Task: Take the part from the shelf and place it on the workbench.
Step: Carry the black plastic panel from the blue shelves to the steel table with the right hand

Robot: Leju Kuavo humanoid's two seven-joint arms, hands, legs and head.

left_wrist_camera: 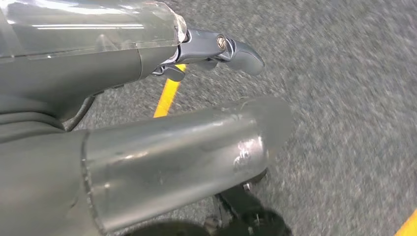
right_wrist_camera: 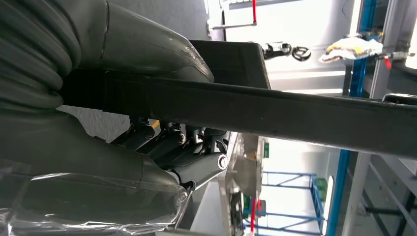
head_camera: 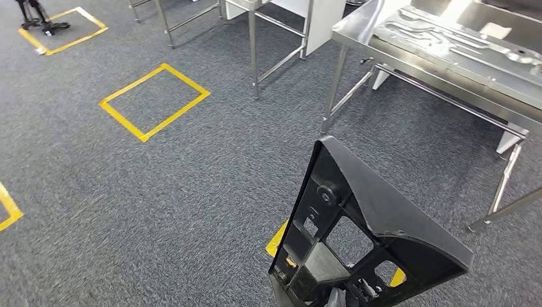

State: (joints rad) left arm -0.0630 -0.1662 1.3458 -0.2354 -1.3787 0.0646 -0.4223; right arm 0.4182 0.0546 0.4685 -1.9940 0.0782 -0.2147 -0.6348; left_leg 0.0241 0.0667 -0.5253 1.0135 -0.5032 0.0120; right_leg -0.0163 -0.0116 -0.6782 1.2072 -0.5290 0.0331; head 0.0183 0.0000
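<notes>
1. Step in hand, by my read: carrying the black part (head_camera: 364, 224) toward the steel workbench (head_camera: 441, 77); shelf pick looks done, placing not yet done.
2. Right hand (right_wrist_camera: 147, 147) is gripping the part (right_wrist_camera: 255, 105) – thumb lying over 1 face, dark fingers (right_wrist_camera: 196, 152) curling under the flat edge.
3. Left hand (left_wrist_camera: 147, 123) is hanging over grey carpet (left_wrist_camera: 344, 98), holding nothing; fingers (left_wrist_camera: 231, 49) extended, not curled.
4. Part is standing tilted in head view, low & near the robot, well apart from the bench top.
5. Part: matte black plastic, roughly triangular frame w/ cut-outs & a round boss.
6. Bench: brushed steel, thin legs, pressed metal panel (head_camera: 460, 45) lying on top.
7. Next move prob. needs closing on the bench, then lowering the part onto bare top beside the panel.
</notes>
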